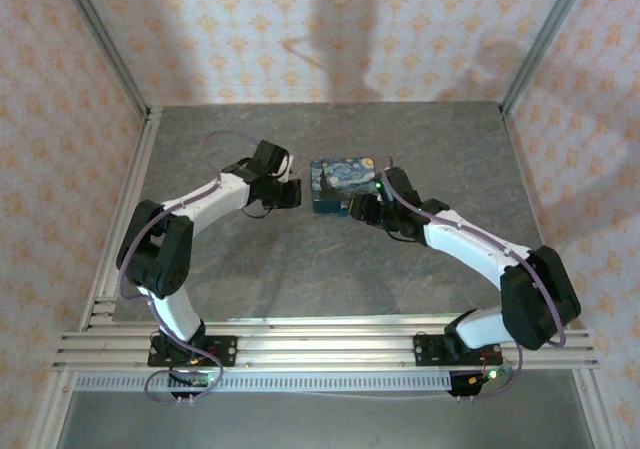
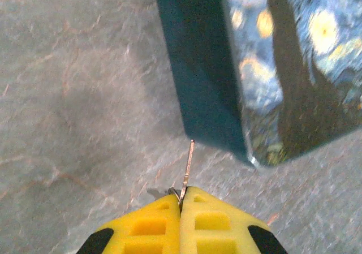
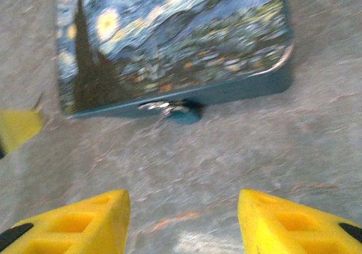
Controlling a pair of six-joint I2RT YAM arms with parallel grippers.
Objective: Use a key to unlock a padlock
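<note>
The padlock (image 3: 184,113), a tiny blue body on a thin silvery loop, hangs at the near side wall of the painted box (image 3: 169,39). My right gripper (image 3: 184,197) is open a short way in front of it, with bare table between its yellow fingers. My left gripper (image 2: 181,193) is shut on the key (image 2: 188,164); the thin silvery blade sticks out forward toward the box's dark corner (image 2: 209,84) and stops just short of it. From above, the left gripper (image 1: 289,193) sits at the box's left and the right gripper (image 1: 357,209) at its near right corner.
The dark blue, yellow-swirled box (image 1: 342,183) lies mid-table on the grey mat (image 1: 300,269). A yellow fingertip (image 3: 17,127) of the left gripper shows at the left edge of the right wrist view. Metal frame posts and papered walls enclose the table.
</note>
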